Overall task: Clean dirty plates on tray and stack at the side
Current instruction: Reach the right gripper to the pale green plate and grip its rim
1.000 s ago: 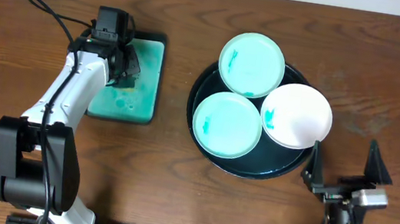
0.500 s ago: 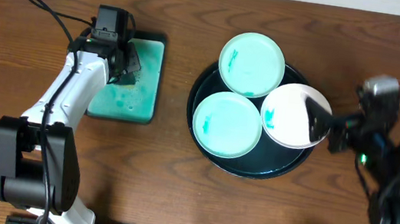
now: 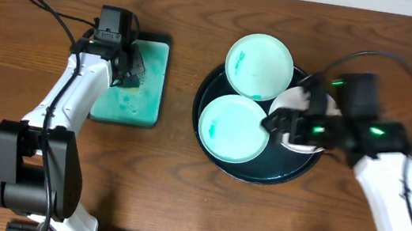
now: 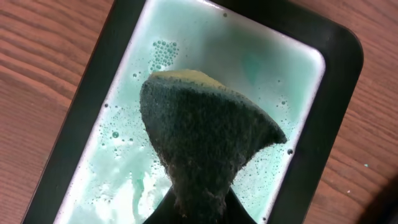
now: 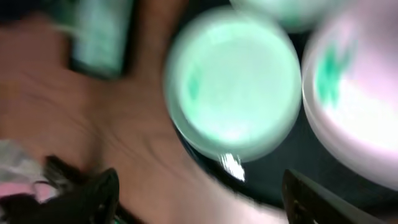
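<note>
Left gripper (image 3: 126, 70): clamped on sponge (image 4: 205, 137) over the left rectangular tray (image 4: 339, 87).
Right gripper (image 5: 199, 180): fingers apart, above the plates (image 3: 259, 65).
Plates: three on round tray (image 3: 262, 174).

The table (image 3: 166, 174) is marked by dark brown wood grain. The tray (image 3: 262, 177) is seen as black. The rear plate (image 3: 259, 65) and the left plate (image 3: 234, 129) are coated in pale teal-green, with a lighter rim round each. The right plate (image 3: 290, 103) is shown white, with a teal smear toward one side. The small tray (image 4: 339, 74) is rimmed in black and filled with milky teal liquid (image 4: 249, 56), dotted with bubbles. The sponge (image 4: 205, 143) is coloured dark grey-green, edged in yellow on top. The left arm (image 3: 73, 94) is finished in white with black joints. The right arm (image 3: 388, 183) is likewise white and black, lit with green spots.
</note>
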`<state>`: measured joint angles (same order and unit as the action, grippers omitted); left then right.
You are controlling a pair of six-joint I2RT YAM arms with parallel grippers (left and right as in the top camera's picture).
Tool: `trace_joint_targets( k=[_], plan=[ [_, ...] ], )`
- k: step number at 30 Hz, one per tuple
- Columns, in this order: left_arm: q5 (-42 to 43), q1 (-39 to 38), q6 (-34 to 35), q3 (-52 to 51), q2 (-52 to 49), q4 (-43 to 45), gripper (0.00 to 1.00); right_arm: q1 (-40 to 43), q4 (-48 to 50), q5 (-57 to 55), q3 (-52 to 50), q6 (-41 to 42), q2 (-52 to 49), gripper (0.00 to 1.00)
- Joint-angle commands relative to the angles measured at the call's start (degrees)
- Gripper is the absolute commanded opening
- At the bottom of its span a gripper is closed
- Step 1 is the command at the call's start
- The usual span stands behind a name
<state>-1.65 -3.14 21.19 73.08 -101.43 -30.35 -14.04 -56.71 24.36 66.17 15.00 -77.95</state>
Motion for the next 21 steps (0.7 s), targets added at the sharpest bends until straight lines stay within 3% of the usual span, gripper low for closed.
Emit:
trace_joint_targets(
  k=[1,10,21],
  plan=[
    [-0.28,-0.17,0.52,-0.02,0.59,0.07,0.07,-6.08,-3.15,-16.11,0.46,10.8,-4.35,0.81],
    [-0.28,-0.17,0.52,-0.02,0.59,0.07,0.07,-10.27,-2.82,-18.75,0.46,12.33,-17.94,0.72],
    [-0.28,-0.17,0.52,-0.02,0.59,0.09,0.07,-9.01,4.59,-18.58,0.46,4.15,-28.22,0.7]
  ],
)
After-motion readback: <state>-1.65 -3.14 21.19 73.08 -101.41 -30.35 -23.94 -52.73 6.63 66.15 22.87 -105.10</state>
